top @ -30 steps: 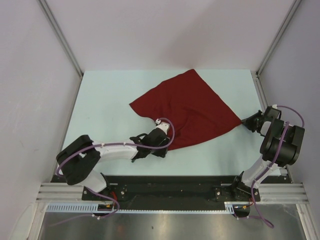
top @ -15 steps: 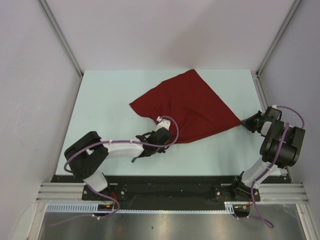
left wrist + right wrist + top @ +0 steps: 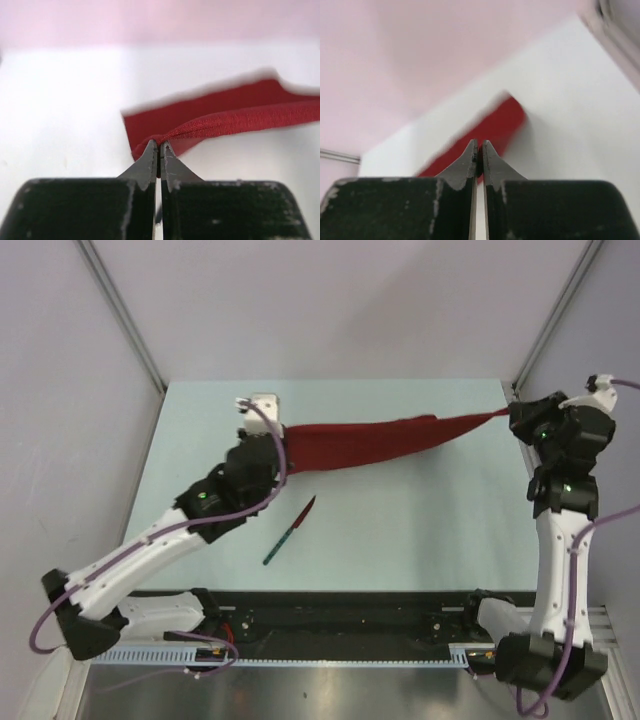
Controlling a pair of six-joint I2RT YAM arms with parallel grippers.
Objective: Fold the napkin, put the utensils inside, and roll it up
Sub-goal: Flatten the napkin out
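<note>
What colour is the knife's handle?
The knife handle is dark teal-green, best seen in the top external view.

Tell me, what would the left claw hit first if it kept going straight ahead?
The left gripper pinches the napkin at its tips, so cloth comes first. Beyond it I see only table, then probably the back wall; depth is unclear.

White arm links (image 3: 555, 560), black joints (image 3: 565, 435), purple cables (image 3: 282, 455), black tapered fingers (image 3: 146, 162).

The pale blue-green table (image 3: 420, 530) carries a knife (image 3: 290, 531) lying diagonally.
</note>
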